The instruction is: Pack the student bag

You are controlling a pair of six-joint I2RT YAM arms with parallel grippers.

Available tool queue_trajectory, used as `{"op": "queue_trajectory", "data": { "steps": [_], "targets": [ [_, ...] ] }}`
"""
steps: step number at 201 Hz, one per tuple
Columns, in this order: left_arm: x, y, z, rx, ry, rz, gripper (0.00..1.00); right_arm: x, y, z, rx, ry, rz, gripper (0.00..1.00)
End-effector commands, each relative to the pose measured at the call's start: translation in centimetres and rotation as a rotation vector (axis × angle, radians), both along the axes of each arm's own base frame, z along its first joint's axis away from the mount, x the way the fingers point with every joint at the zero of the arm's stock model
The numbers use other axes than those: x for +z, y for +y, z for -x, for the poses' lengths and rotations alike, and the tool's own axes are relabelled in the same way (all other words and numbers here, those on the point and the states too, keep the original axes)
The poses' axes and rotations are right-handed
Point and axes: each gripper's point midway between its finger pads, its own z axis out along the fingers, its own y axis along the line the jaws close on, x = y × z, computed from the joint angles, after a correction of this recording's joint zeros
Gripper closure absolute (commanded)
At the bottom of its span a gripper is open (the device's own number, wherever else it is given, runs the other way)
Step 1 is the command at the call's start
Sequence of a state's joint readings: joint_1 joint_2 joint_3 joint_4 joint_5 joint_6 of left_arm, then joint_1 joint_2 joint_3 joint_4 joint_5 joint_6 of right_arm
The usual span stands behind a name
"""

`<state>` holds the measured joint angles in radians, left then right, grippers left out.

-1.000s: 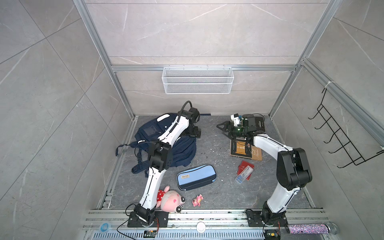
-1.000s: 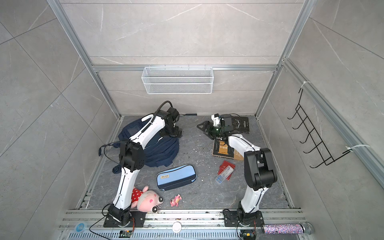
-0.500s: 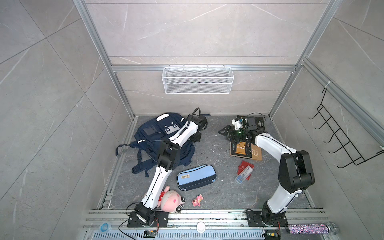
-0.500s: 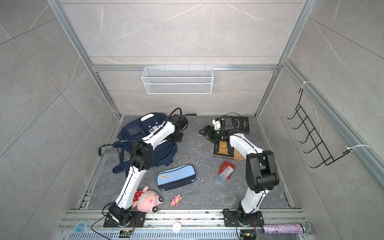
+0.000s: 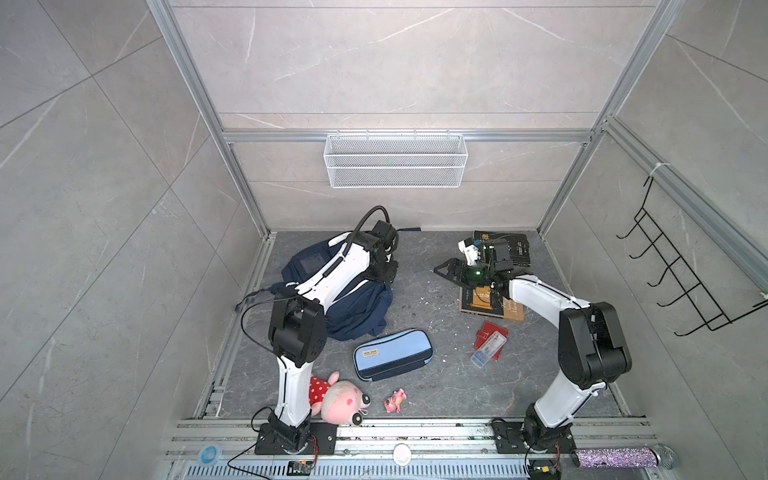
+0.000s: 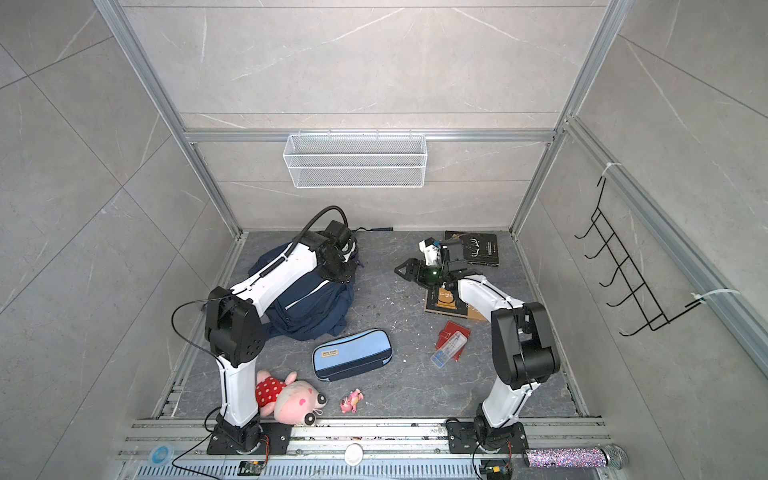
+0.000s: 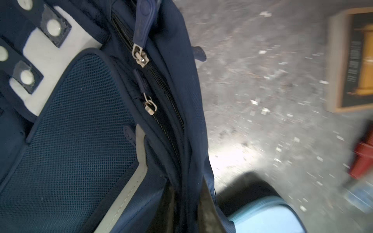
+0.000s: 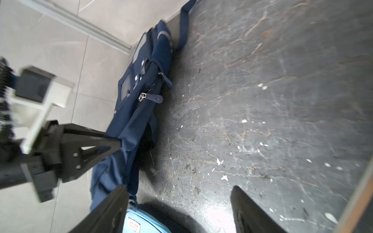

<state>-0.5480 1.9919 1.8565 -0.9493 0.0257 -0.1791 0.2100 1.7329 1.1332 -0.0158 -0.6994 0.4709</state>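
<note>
Speckled grey floor (image 5: pixel 419 303), mesh-panelled navy student bag (image 5: pixel 359 311)

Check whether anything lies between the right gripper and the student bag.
Nothing visible does: only bare floor separates the open right gripper from the student bag. The pencil case lies off to one side of that line.

Both top views are bright and evenly lit from above, sharp throughout, with the straight aluminium frame rails (image 5: pixel 195 95) bowing at the edges (wide lens). In the left wrist view the navy-blue fabric backpack (image 7: pixel 80 141) is crisp, while the speckled dark-grey stone desk (image 7: pixel 262 90) smears, probably from motion, around a white glare patch.
</note>
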Motion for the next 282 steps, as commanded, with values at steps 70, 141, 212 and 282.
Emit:
{"op": "queue_trajectory", "data": {
  "steps": [70,141,212,282],
  "targets": [
    [5.5,-5.1,1.3,-0.179,-0.056,0.259,1.0,1.4,5.3,-2.3,0.352,-0.191,-0.153,0.34],
    [4.7,-5.9,2.7,-0.229,-0.003,0.288,1.0,-1.4,8.0,-1.8,0.524,-0.084,-0.173,0.37],
    [4.8,-6.1,3.7,-0.26,0.032,0.307,1.0,-2.5,8.1,-2.5,0.532,-0.073,-0.16,0.31],
    [4.9,-6.2,4.4,-0.261,0.054,0.322,1.0,-2.7,8.1,-1.6,0.568,-0.063,-0.185,0.55]
  ]
}}
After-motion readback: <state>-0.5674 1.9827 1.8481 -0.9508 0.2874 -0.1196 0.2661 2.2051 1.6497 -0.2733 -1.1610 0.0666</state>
